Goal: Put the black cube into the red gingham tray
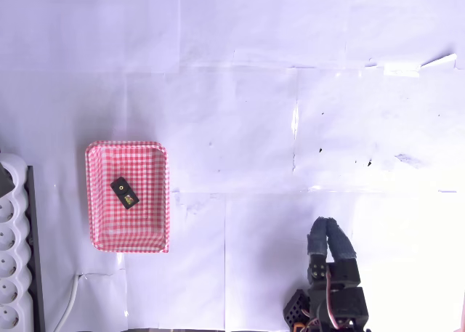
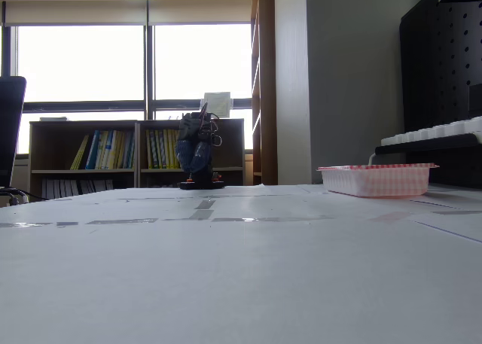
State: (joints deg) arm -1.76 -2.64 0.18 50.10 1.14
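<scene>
One black cube [image 1: 125,192], one red gingham tray [image 1: 164,194], one robot arm [image 1: 336,288] with one gripper [image 1: 328,229], one white power strip [image 1: 13,259] and one white cable [image 1: 70,303] are on one desk [image 1: 247,128].

No readable text, brand or number was found in either view. The black cube [image 1: 125,192], lying in the red gingham tray [image 1: 161,201], carried a tiny white ring and a yellowish mark on its top face, neither legible as a letter or sign. In the fixed view the book spines [image 2: 102,150] on the shelf and the pale sheet [image 2: 217,103] behind the arm were too small and backlit to read.
</scene>
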